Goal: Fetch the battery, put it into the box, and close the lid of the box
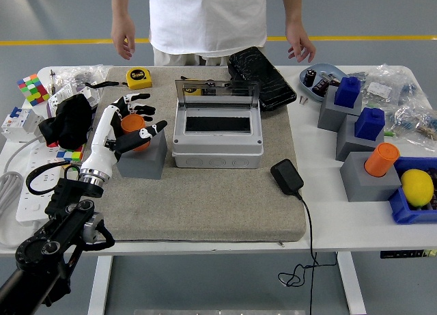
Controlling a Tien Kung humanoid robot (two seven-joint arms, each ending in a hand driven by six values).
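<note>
1. One robot hand works at this moment: the left hand (130, 127), white with black fingertips, comes in from the lower left and sits around the orange battery (134, 128).
2. Its fingers (147, 110) curl over the far side of the battery while the thumb (151, 132) crosses its near side; whether they press on it I cannot tell for certain, but they close around it.
3. That battery stands in the top of a grey block (141, 156), just left of the grey box (217, 132).
4. Landmark for the rest is the box: it rests at the middle of a tan mat (205, 192), its clear lid (217, 94) raised at the far edge, its dark slot open.
5. Between block and box runs a narrow strip of bare mat; near of the box the mat lies free to its front edge.
6. Right of the box, at the mat's right edge, lies a black power adapter (287, 176) with its cord hanging over the table's (328, 226) near edge.
7. Behind the box lie a yellow tape measure (139, 76) to the left and a black case (261, 77) to the right.
8. Far right of the box stand more grey blocks with blue and orange parts, and a lemon (417, 187) in a blue tray.
9. Beyond the box a person in a white shirt stands, hands (123, 42) hanging open, clear of the table.
</note>
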